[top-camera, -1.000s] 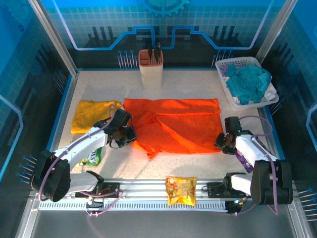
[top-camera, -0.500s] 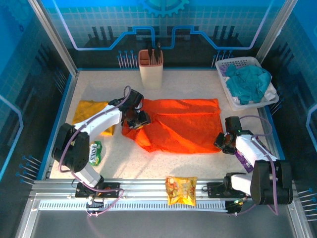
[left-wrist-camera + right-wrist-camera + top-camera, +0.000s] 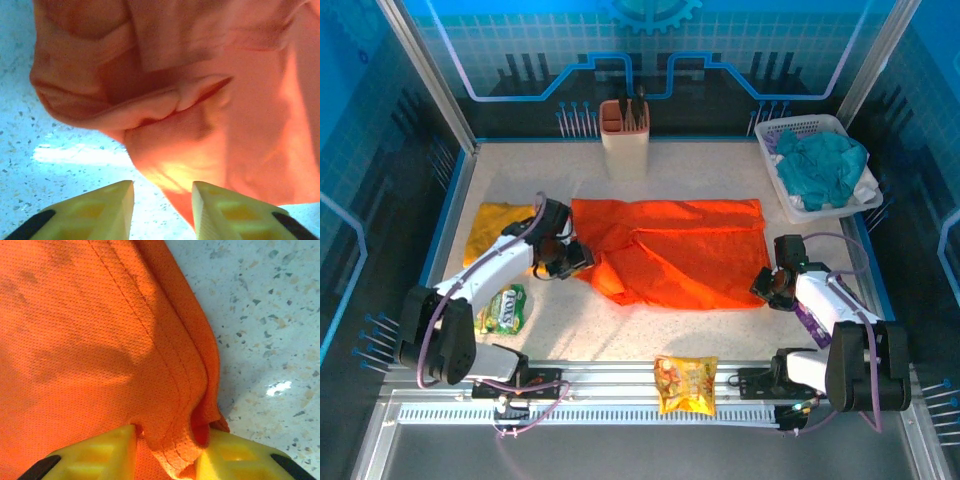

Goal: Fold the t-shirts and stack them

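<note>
Mostly flat, the orange t-shirt (image 3: 670, 250) bunches leftward; right claw (image 3: 167, 445) pinches it.

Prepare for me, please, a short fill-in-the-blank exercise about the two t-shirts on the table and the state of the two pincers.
1. The t-shirt pinched at its edge by the right pincer is ____ in colour.
2. The left pincer is ____, with nothing held in it.
3. The yellow t-shirt lies to the ____ of the other one.

Missing words: orange; open; left
</note>
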